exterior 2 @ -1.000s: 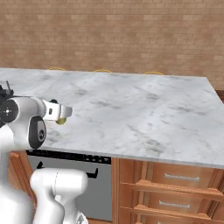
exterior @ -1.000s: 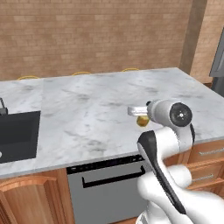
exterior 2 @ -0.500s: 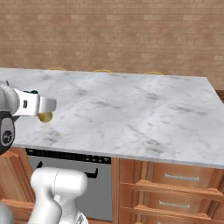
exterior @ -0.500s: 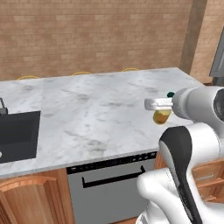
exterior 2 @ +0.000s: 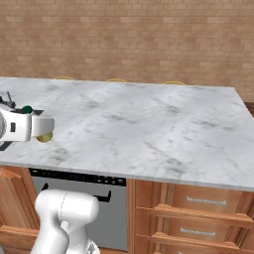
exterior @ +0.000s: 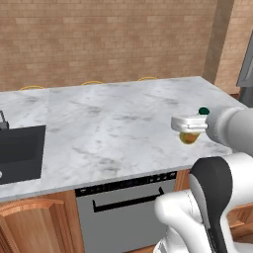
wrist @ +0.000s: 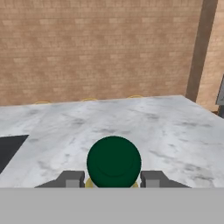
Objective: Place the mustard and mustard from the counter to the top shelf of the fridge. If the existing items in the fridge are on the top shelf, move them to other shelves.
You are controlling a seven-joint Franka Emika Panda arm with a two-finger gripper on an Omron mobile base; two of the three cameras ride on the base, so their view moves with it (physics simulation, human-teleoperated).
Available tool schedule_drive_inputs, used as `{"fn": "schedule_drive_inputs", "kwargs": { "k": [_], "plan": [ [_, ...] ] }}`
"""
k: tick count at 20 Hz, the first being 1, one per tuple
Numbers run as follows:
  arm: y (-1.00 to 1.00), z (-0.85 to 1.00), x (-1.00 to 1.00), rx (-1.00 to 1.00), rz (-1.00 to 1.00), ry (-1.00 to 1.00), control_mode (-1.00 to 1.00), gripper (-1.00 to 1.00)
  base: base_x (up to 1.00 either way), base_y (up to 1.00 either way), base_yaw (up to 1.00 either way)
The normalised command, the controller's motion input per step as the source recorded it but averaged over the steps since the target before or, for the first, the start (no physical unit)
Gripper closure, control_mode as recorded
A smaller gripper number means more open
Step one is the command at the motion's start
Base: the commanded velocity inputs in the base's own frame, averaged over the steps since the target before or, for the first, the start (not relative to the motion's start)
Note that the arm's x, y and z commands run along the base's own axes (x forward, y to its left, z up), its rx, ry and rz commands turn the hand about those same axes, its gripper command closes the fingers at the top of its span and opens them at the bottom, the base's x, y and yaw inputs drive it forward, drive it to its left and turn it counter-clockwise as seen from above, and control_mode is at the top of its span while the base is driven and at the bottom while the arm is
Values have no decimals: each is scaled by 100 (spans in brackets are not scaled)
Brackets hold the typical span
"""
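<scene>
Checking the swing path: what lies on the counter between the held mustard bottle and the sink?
Nothing: in the left base view, bare counter runs from the mustard to the sink.

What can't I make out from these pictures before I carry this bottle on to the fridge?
- Mustard bottle: body mostly behind the claw in both base views; the hand view gives its dark cap end-on.
- Fridge: cut off by the right edge of the left base view; no shelves visible.
- Sink: cut off at the left edge.
</scene>
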Motion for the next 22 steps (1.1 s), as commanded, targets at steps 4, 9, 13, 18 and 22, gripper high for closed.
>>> {"fn": "schedule_drive_inputs", "kwargs": {
  "k": [4,9,13,18,22],
  "plan": [
    [-19,0,-13,0,0,0,100,100,-45,-75,0],
    [0,0,0,0,0,0,100,100,-23,-100,-4],
    [0,0,0,0,0,0,100,100,-10,-100,-3],
    [0,0,0,0,0,0,100,100,-47,-100,-1],
    [0,0,0,0,0,0,100,100,-99,-100,-1]
  ]
}}
